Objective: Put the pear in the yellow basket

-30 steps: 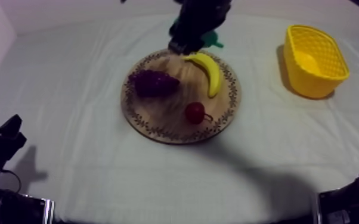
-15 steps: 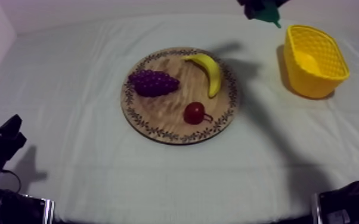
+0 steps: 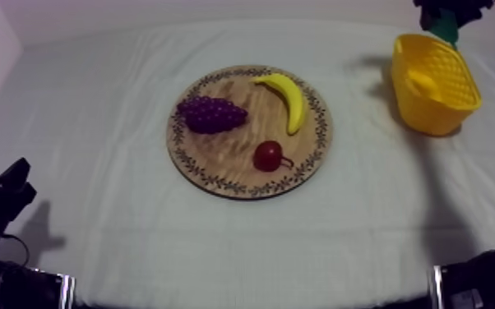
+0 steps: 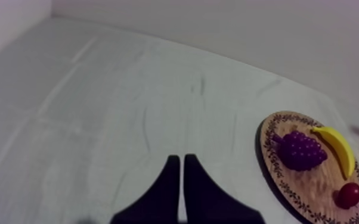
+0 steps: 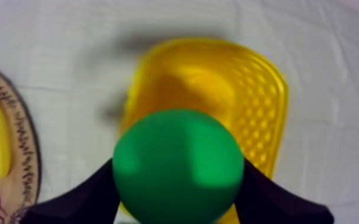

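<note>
The pear (image 5: 177,164) is gripped between the two black fingers (image 5: 86,199) of the right gripper (image 5: 179,171), which holds it in the air over the yellow basket (image 5: 265,77). Well apart from the basket, the wooden board (image 3: 226,160) lies mid-table and carries a banana (image 3: 289,100), a bunch of grapes (image 3: 211,114) and a small red fruit (image 3: 268,154). The left gripper (image 4: 182,179) sits low at its own side over bare cloth (image 4: 116,107), its fingers pressed together in a narrow wedge with nothing between them.

Banana (image 3: 288,99), grapes (image 3: 211,114), small red fruit (image 3: 268,155)
</note>
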{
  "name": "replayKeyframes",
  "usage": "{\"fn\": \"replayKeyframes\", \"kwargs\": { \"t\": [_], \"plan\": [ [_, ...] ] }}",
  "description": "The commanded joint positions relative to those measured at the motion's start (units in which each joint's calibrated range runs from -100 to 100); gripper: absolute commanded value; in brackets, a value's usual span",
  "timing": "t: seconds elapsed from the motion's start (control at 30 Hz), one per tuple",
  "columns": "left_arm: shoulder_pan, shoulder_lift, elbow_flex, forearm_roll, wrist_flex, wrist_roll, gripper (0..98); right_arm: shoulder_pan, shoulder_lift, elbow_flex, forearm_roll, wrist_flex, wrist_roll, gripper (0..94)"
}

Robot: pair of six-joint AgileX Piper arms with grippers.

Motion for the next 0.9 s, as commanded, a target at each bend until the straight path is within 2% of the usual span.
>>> {"fn": "replayKeyframes", "kwargs": {
  "t": [0.0,0.3,0.67,0.8,0.87],
  "plan": [
    [0.0,0.0,0.0,-0.03,0.0,0.0,0.1,1.5,0.6,0.7,-0.1,-0.5,0.1,45.9],
    [0.0,0.0,0.0,-0.03,0.0,0.0,0.1,2.1,5.8,6.3,0.0,-5.2,-0.5,52.2],
    [0.0,0.0,0.0,-0.03,0.0,0.0,0.1,3.8,12.4,8.3,1.0,-9.3,-1.2,82.3],
    [0.0,0.0,0.0,-0.03,0.0,0.0,0.1,4.2,12.8,8.1,1.1,-9.7,-0.8,85.2],
    [0.0,0.0,0.0,-0.03,0.0,0.0,0.1,4.3,12.3,7.9,1.1,-9.7,-0.6,82.2]
  ]
}}
